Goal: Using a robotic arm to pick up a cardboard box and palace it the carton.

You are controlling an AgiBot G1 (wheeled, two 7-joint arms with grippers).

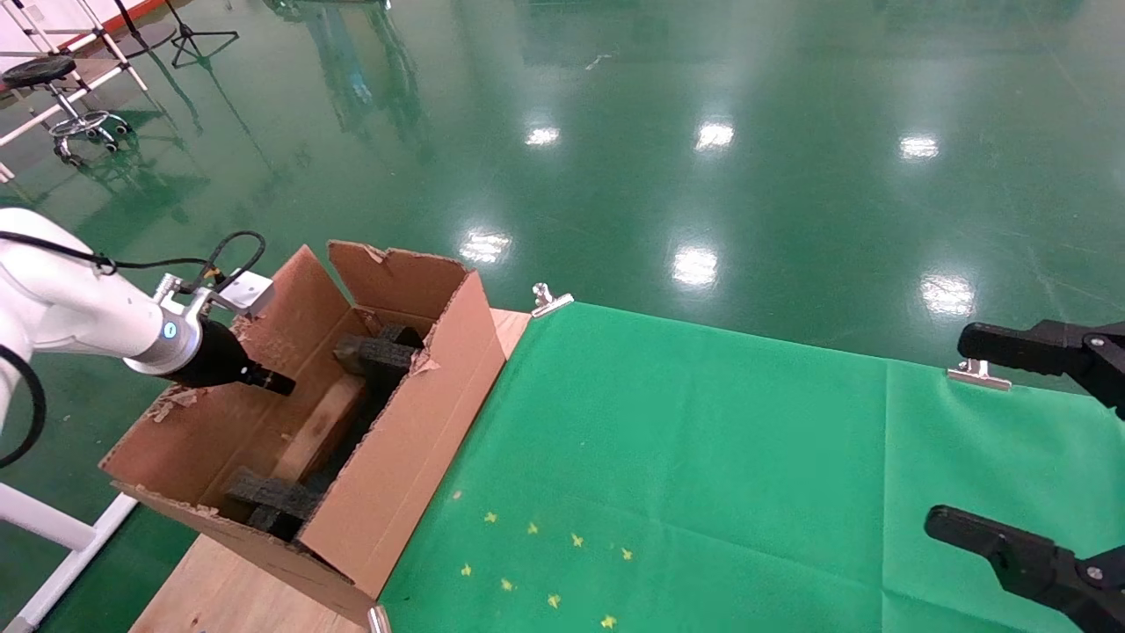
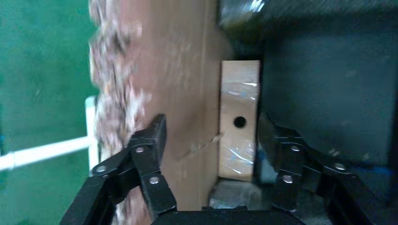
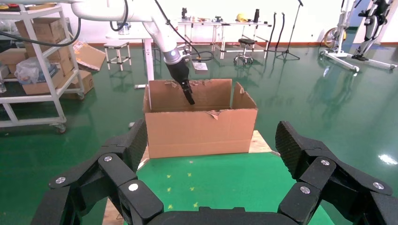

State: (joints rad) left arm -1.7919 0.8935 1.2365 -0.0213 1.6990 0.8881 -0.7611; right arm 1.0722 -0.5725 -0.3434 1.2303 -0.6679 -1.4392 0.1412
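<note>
Reaching in over the carton's (image 1: 413, 440) torn upper edge, the robotic arm (image 1: 79, 308) is seen at the left of the table (image 1: 220, 598), its left pincer (image 1: 264, 378) poised above the carton's interior. In the left wrist view, that pincer's (image 2: 211, 140) fingers (image 2: 152, 140) are spread wide with nothing held between them. The cardboard box (image 1: 321, 426) is found inside the carton, lying along one long wall beside the black foam pieces (image 1: 382, 352); the wrist view shows its (image 2: 239, 119) narrow taped side with the round hole (image 2: 240, 122), flanked by the carton wall (image 2: 183, 93) on one side and dark foam (image 2: 328, 84) on the other. The carton is placed at the left end of the table, next to the green cloth (image 1: 703, 457) clipped over the rest of it. The right pincer (image 1: 1041, 448) is held at the right edge of the table, above the cloth, its fingers (image 3: 133, 140) also spread wide and empty, facing the carton (image 3: 202, 129) from well apart.
</note>
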